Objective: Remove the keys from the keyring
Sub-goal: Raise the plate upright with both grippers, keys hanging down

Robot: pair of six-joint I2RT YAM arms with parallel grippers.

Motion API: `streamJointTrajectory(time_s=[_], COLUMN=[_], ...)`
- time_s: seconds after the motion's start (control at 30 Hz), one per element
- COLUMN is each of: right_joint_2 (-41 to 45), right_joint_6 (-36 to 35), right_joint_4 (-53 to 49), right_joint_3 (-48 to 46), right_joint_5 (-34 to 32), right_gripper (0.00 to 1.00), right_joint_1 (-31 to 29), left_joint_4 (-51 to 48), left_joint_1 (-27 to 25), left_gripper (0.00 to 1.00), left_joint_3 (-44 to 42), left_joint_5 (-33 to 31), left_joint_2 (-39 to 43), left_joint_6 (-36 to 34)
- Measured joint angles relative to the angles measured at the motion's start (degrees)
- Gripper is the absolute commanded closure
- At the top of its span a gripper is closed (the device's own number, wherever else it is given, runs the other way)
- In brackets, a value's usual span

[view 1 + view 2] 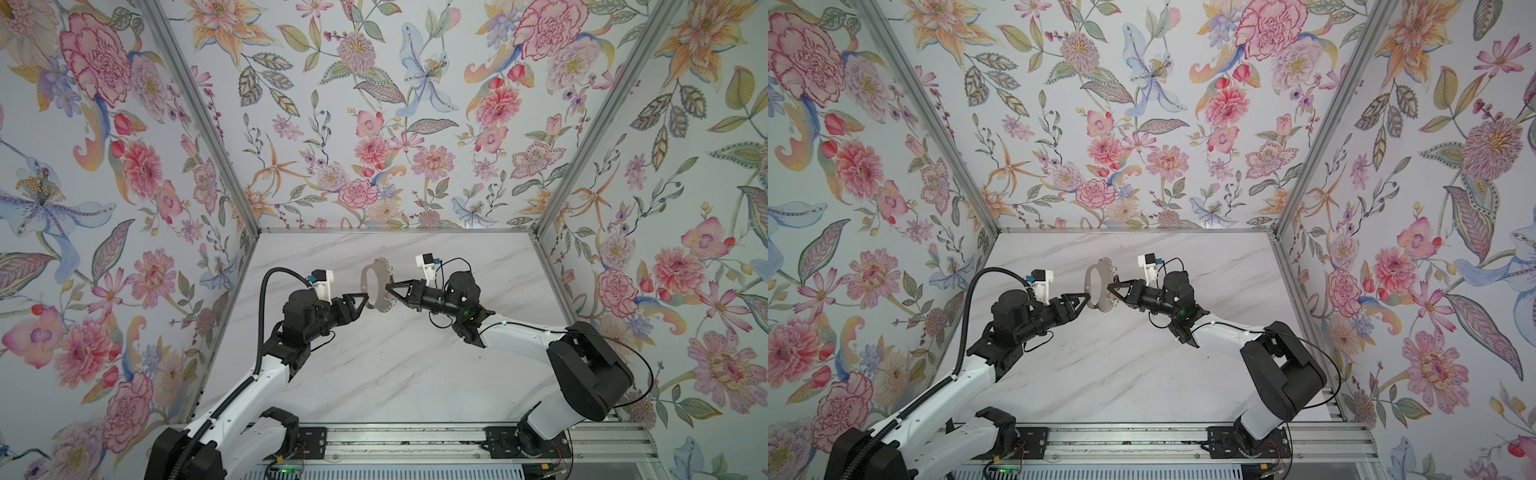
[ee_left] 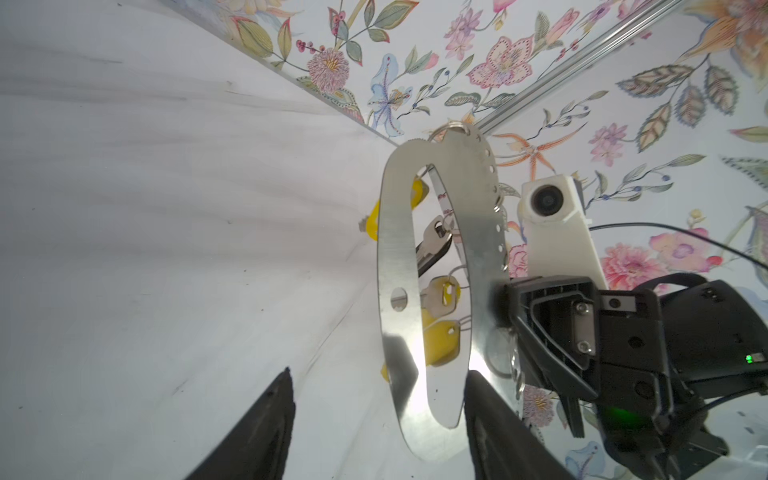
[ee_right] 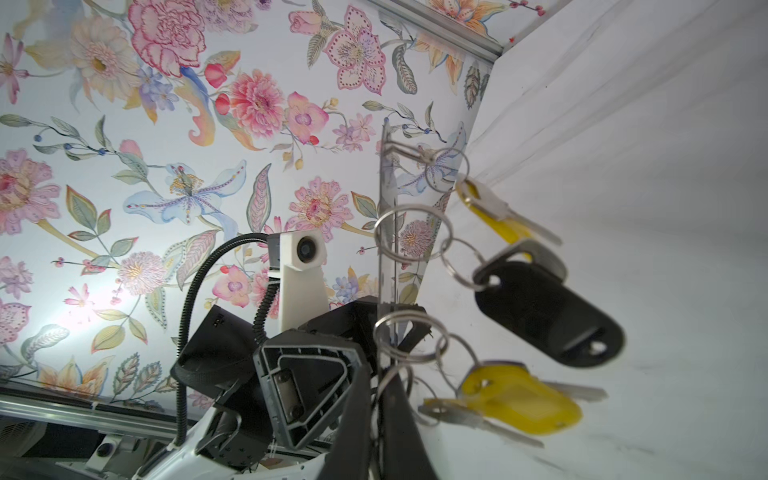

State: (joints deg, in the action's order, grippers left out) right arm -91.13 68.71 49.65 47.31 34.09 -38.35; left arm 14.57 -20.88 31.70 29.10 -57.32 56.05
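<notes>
Pinching the keyring (image 2: pixel 392 249) by its perforated edge in the clamped-shut right gripper (image 1: pixel 388 287), standing it upright above the counter (image 1: pixel 395 374) and leaving the keys (image 3: pixel 519 405) dangling free on their split rings. Hovering the left gripper (image 1: pixel 365 297) at the plate's lower end, jaws spread and empty, probably lining up for a steadying grasp.

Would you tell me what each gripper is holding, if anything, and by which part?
The right gripper is shut on the keyring, clamping its perforated side strip. The left gripper is open and holds nothing.
</notes>
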Motion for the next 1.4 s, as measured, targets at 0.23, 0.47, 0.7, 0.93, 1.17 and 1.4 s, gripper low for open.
streamJointTrajectory(time_s=[0.23, 0.47, 0.7, 0.93, 1.17, 1.4], right_joint_2=[0.33, 0.61, 0.61, 0.61, 0.44, 1.07], right_joint_6=[4.35, 8.17, 10.49, 11.15, 10.6, 6.32], right_joint_4=[5.07, 11.19, 14.19, 15.65, 15.67, 12.24], right_joint_3=[0.28, 0.28, 1.31, 2.38, 2.6, 2.58], right_joint_5=[0.0, -0.02, 0.0, 0.15, 0.24, 1.29], right_gripper=[1.0, 1.0, 1.0, 1.0, 0.76, 0.56], right_joint_1=[-0.02, 0.13, 0.13, -1.01, -0.76, -0.04], left_joint_4=[11.89, 18.58, 21.94, 23.91, 23.98, 15.21], left_joint_1=[0.0, 0.28, 0.31, 0.02, -0.02, 0.0], left_gripper=[0.61, 0.69, 0.78, 0.9, 1.0, 1.0], left_joint_3=[0.11, 0.24, 1.14, 1.84, 3.48, 7.85], left_joint_5=[3.54, 4.96, 5.38, 7.23, 8.24, 8.44], left_joint_2=[0.0, 0.02, -0.33, -0.55, -0.31, -0.52], left_joint_6=[8.55, 13.79, 16.09, 16.96, 17.57, 12.24])
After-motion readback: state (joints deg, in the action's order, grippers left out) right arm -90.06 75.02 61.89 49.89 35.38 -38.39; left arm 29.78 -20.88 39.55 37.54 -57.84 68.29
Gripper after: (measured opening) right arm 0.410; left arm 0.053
